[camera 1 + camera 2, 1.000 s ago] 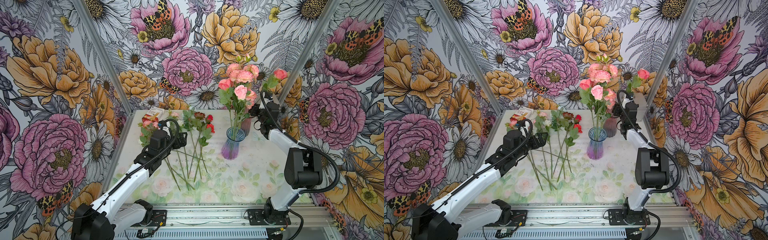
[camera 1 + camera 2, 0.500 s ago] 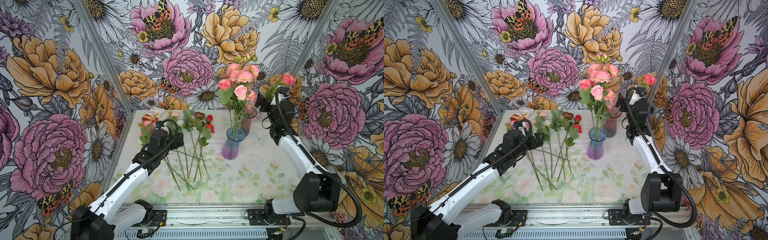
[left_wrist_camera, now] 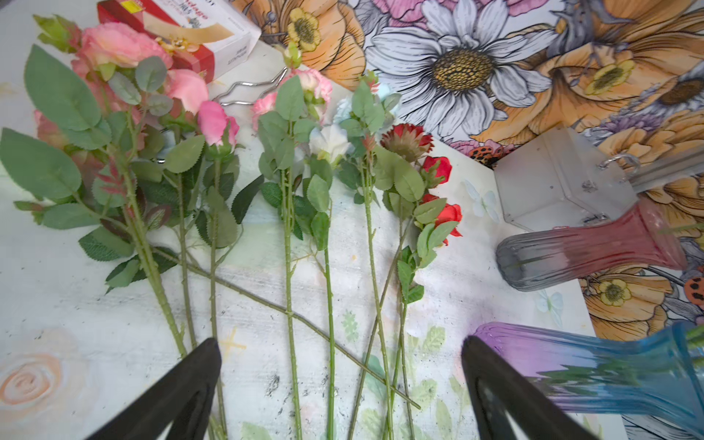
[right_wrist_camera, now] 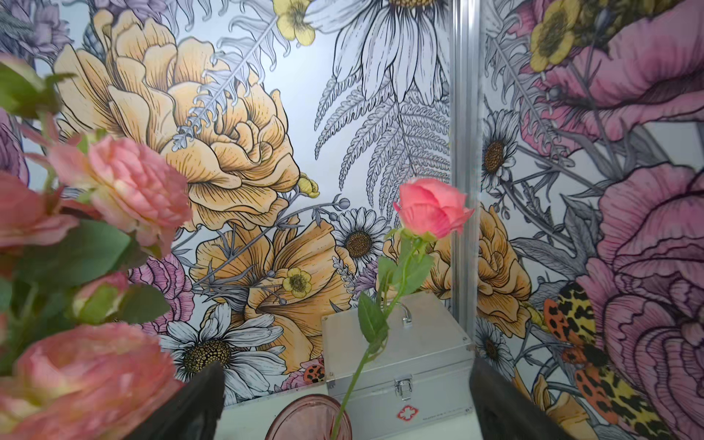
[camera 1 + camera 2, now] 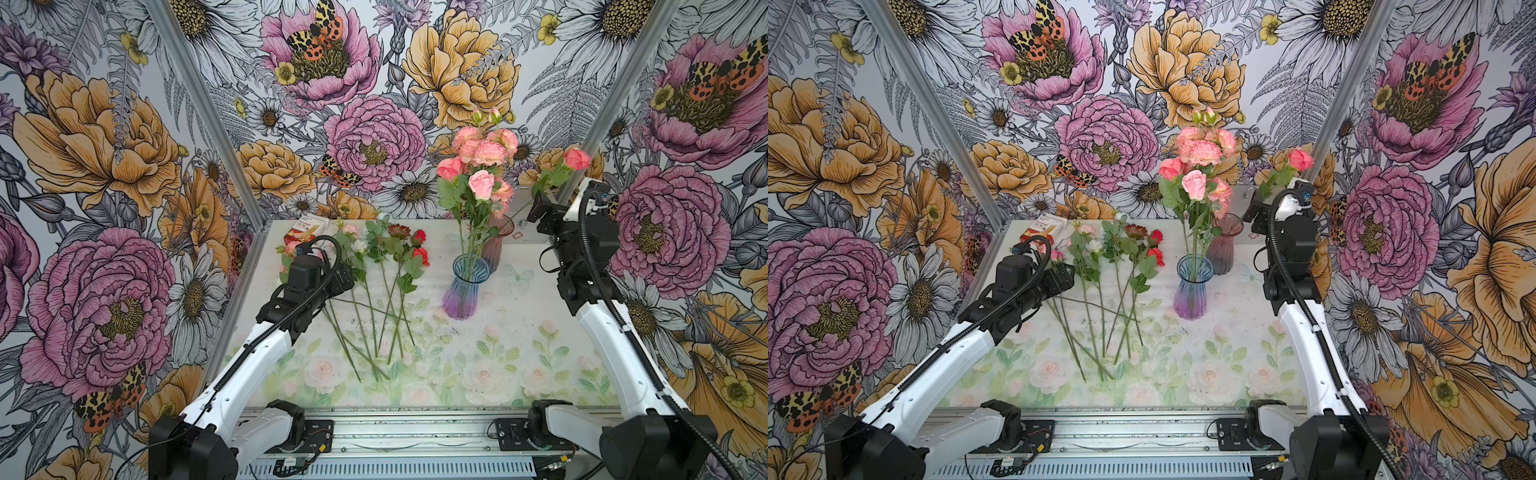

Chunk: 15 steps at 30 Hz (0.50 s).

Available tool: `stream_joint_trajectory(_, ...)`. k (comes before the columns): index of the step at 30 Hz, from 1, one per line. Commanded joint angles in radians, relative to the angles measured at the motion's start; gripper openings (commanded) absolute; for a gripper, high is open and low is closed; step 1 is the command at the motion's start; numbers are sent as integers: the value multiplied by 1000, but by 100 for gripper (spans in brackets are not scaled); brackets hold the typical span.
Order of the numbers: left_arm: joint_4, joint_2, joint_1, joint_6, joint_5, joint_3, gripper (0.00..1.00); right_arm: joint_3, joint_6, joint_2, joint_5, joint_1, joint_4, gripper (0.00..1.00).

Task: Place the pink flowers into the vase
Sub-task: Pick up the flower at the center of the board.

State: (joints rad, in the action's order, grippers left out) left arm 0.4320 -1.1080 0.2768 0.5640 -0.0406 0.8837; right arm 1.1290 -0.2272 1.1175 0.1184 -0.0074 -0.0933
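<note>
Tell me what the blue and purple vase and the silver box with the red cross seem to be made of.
The blue and purple vase: probably glass, glossy and ribbed; green stems show through its wall. The silver box: probably aluminium, dull finish, with shiny latch and handle.

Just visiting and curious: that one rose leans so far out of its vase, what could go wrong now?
The lone pink rose leans from the pink vase beyond the open right hand; a bump might tip it out. Under the open left hand stems cross, so lifting a pink flower could drag a red bloom.
</note>
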Motion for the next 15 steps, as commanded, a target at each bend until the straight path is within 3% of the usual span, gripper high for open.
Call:
stream_joint_trajectory(1,86,-66,-36,26,79,46,98,60,20,-78,-15,61,59,99)
stream_joint_trajectory(8,113,-269,-45,65,192,117,98,273,111,-30,-213,322,159,100)
stream_joint_trajectory(12,217,-377,-54,62,151,191,98,344,168,48,-336,463,190,99)
stream_joint_trajectory(15,223,-359,-64,69,117,174,99,369,215,106,-405,563,227,99)
